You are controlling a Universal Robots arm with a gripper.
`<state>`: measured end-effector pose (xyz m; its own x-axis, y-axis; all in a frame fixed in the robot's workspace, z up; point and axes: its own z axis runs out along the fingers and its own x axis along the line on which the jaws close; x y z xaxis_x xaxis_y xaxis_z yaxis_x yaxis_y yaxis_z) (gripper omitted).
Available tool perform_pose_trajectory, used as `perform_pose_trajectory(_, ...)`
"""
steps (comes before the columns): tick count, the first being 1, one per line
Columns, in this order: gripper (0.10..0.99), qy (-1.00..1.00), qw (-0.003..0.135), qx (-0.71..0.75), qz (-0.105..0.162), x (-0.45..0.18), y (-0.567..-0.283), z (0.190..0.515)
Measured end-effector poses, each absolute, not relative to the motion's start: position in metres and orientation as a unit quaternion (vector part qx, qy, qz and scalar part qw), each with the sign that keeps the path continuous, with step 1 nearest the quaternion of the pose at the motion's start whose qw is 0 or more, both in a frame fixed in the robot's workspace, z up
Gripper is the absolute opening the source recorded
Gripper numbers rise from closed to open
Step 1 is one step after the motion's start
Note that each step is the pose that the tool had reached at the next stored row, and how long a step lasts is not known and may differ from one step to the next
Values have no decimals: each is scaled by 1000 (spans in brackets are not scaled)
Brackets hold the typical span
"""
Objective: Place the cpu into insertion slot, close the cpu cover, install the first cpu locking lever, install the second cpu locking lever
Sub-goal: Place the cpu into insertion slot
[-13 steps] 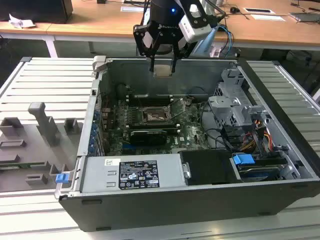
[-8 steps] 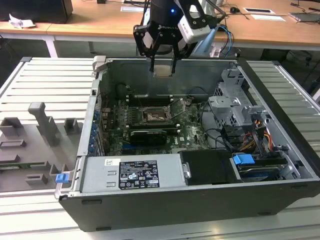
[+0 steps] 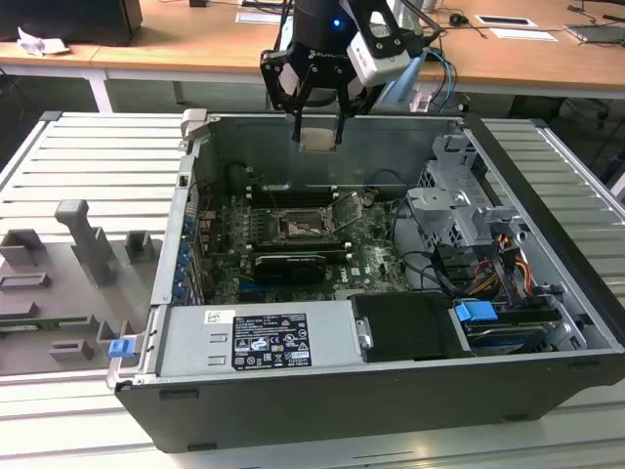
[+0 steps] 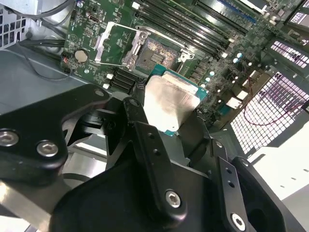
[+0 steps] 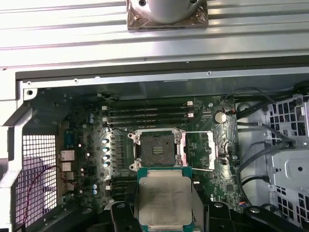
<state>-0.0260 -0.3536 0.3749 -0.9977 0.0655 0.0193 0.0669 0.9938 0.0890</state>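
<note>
Wooden desks (image 3: 195, 44) line the back of the room, and in front of them we see a ribbed metal table (image 3: 88, 166) bearing an open case (image 3: 391, 401) that lies on its side; inside it, along the near wall, sits a grey power supply (image 3: 259, 337), with a drive cage (image 3: 454, 210) toward the exterior view's right and the green board (image 3: 234, 254) flat on the floor of the case; the arm (image 3: 327, 29) comes down from above the far wall, and its gripper (image 3: 318, 137) hangs there, higher than the rim of the case and well apart from the board; we find its fingers (image 4: 140, 125) narrowed onto the cpu (image 3: 319, 140), one on each of two opposite edges, so that the chip is held in the air with its pale metal top turned to both wrist views and a thin green edge showing around it; long black memory slots (image 5: 147, 113) lie on the board beyond the socket as the exterior view has it; the slot (image 5: 157, 149) itself lies uncovered, dark and square within its silvery rim, its contact field exposed; the cover (image 5: 212, 152) is swung open off the slot, on the side toward a coin cell (image 5: 220, 117); we see the cpu touching neither slot nor cover.
</note>
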Motion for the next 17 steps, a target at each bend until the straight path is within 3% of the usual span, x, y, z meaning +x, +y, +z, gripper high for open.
perform_pose_trajectory(17, 529, -995, 6, -93, -45, -26, -354, 373)
